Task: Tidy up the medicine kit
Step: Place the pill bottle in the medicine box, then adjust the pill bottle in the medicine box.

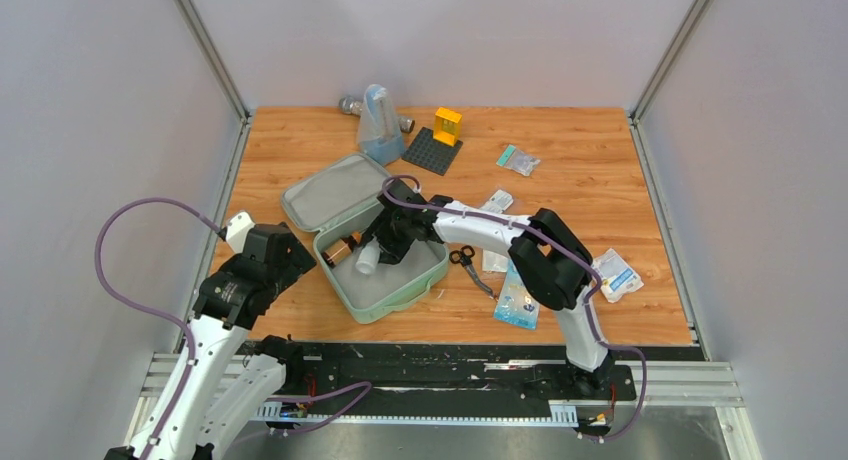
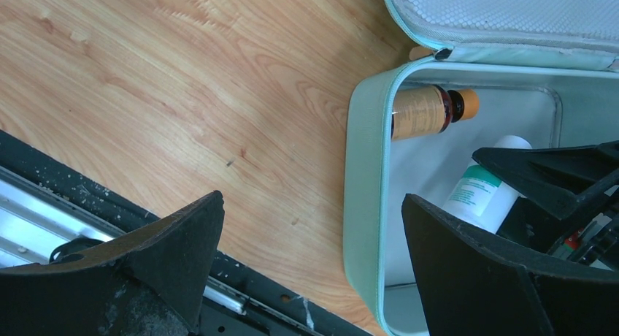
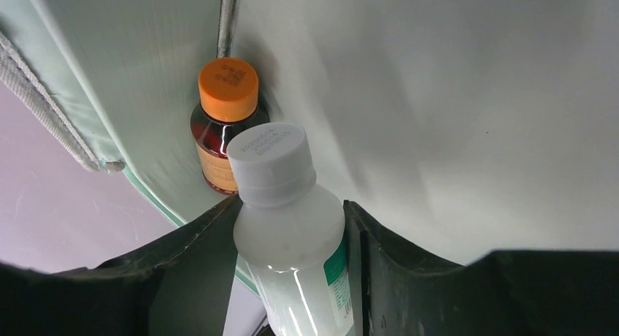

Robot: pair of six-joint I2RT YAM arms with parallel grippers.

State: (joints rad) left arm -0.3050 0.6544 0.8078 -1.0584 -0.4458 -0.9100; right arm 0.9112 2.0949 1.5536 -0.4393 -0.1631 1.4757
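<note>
The medicine kit lies open left of table centre, a mint-green tray (image 1: 405, 298) with its lid (image 1: 322, 198) folded back to the left. An amber bottle with an orange cap (image 1: 341, 250) lies in the tray's far corner. My right gripper (image 1: 385, 244) reaches into the tray, opening around a white bottle with a green label (image 1: 366, 260), cap near the amber bottle. In the right wrist view the white bottle (image 3: 288, 226) sits between the fingers, with the amber bottle (image 3: 226, 117) beyond. My left gripper (image 2: 312, 204) is open and empty, above the table left of the tray.
Black scissors (image 1: 465, 260), a blue packet (image 1: 517, 298) and small sachets (image 1: 617, 275) lie right of the kit. A dark grey baseplate (image 1: 430, 152) with a yellow block (image 1: 447, 125) and a translucent bluish pouch (image 1: 378, 125) stand at the back. The black rail runs along the near edge.
</note>
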